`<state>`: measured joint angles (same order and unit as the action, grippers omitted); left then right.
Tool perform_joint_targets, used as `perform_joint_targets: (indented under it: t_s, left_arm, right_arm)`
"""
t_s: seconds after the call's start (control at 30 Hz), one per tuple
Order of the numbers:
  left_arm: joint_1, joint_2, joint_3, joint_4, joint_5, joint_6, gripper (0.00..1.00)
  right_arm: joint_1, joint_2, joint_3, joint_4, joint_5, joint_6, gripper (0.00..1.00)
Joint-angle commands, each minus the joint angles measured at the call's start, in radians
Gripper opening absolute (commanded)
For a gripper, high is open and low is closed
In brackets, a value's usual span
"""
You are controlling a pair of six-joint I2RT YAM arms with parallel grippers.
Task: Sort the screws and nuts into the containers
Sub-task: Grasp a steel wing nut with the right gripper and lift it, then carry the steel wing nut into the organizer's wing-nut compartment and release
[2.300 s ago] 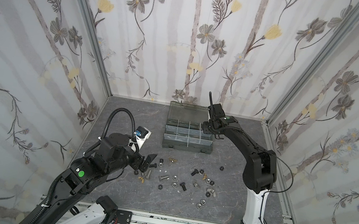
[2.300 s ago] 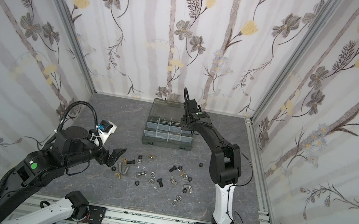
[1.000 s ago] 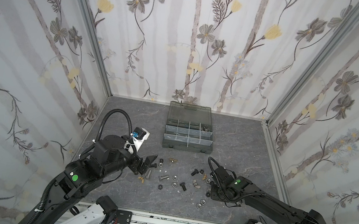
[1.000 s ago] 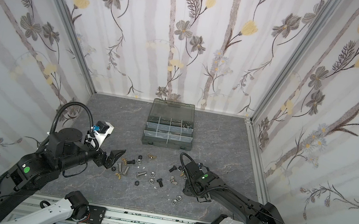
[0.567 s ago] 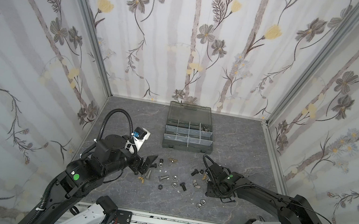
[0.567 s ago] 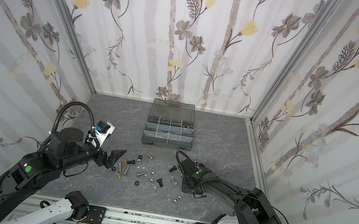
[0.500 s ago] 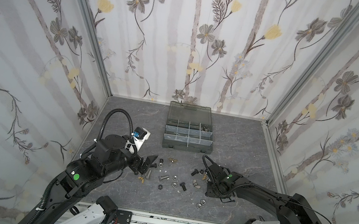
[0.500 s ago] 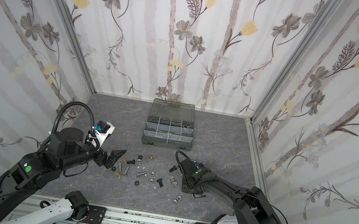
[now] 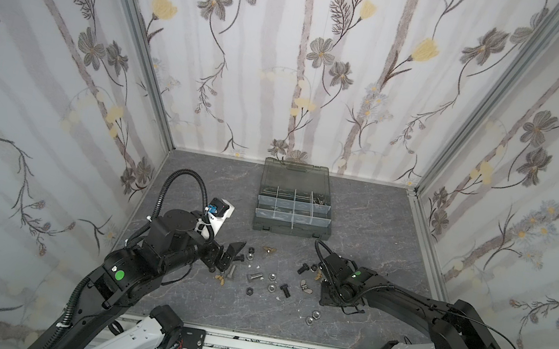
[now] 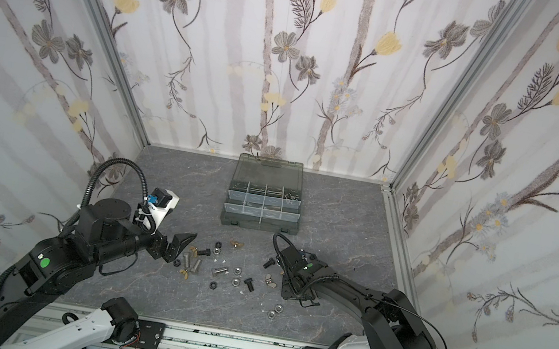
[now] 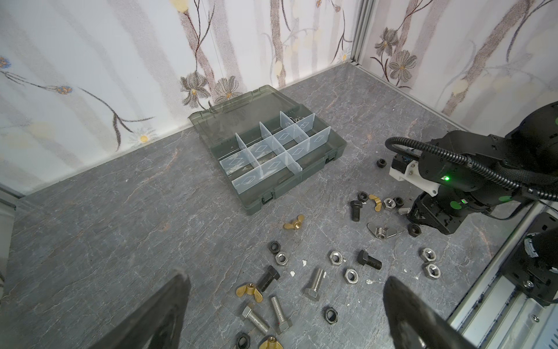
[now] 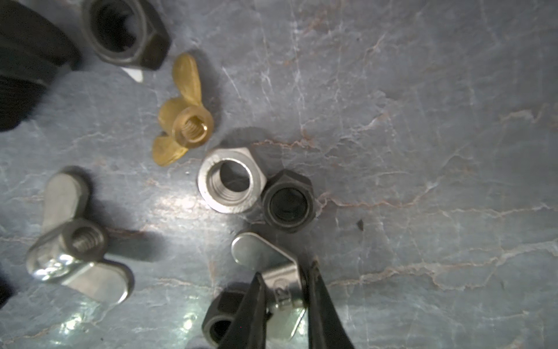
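A silver wing nut sits pinched between the narrow black fingers of the right gripper, which flank its threaded hub. One ear pokes out ahead of the tips and the other is largely covered by them. Whether the nut rests on the bench or is just clear of it cannot be told. Just beside it lie a silver hex nut and a black hex nut, touching each other, with a brass wing nut beyond and a second silver wing nut off to one side. Another black nut is half hidden under a finger, and a dark shape at that picture's corner is cut off. In both top views this spot, right of the bench's middle and nearer its front edge, is hidden beneath the right arm's wrist. The other screws and nuts are scattered from the middle toward the left. The left gripper hangs above them with fingers spread wide, only their tips showing in its wrist view. The organiser case stands at the middle of the bench's back edge, lid open toward the wall; what its compartments hold is hard to make out.
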<state>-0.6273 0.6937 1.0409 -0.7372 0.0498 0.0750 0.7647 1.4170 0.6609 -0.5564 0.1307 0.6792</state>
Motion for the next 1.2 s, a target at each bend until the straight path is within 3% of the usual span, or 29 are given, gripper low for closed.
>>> perform_joint_targets:
  t_s: [0.0, 0.27, 0.5, 0.63, 0.87, 1.17]
  left_arm:
    - [0.000, -0.003, -0.002, 0.006, -0.003, 0.001, 1.00]
    - [0.001, -0.008, 0.000, 0.003, -0.010, 0.000, 1.00]
    - [0.001, -0.011, 0.007, -0.002, -0.023, 0.014, 1.00]
    - [0.001, -0.013, 0.002, 0.000, -0.025, 0.019, 1.00]
    - [0.000, -0.001, 0.007, 0.002, -0.032, 0.036, 1.00]
    - [0.002, 0.000, 0.005, -0.005, -0.046, 0.029, 1.00]
  right_arm:
    - [-0.001, 0.025, -0.010, 0.020, -0.005, -0.003, 0.16]
    - [-0.031, -0.005, 0.083, -0.027, 0.021, -0.013, 0.12]
    - [-0.121, 0.041, 0.380, -0.107, 0.083, -0.134, 0.11]
    - [-0.204, 0.160, 0.606, -0.112, 0.107, -0.257, 0.11]
    - [-0.292, 0.493, 1.036, -0.123, 0.095, -0.432, 0.11]
    - [-0.340, 0.820, 1.381, -0.123, 0.047, -0.494, 0.12]
